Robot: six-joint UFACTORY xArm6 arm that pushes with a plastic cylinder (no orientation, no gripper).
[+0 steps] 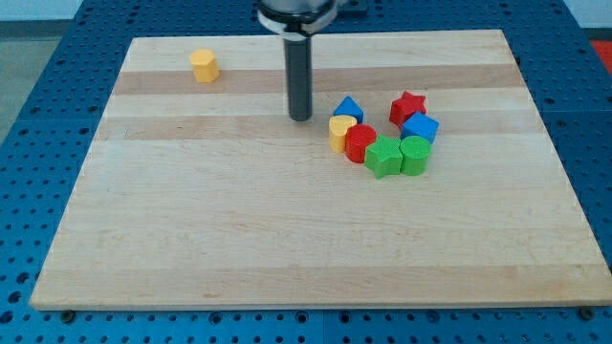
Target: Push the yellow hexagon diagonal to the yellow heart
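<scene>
The yellow hexagon (204, 65) sits alone near the view's top left of the wooden board (239, 220). The yellow heart (339, 131) lies right of centre, at the left end of a cluster of blocks, touching a red round block (360, 142) and a blue triangle-like block (348, 109). My tip (300, 118) stands on the board just left of the heart and the blue block, with a small gap, and far to the right of the hexagon.
The cluster also holds a red star (407, 105), a blue cube-like block (420, 126), a green star-like block (383, 156) and a green block (415, 153). A blue perforated table (38, 143) surrounds the board.
</scene>
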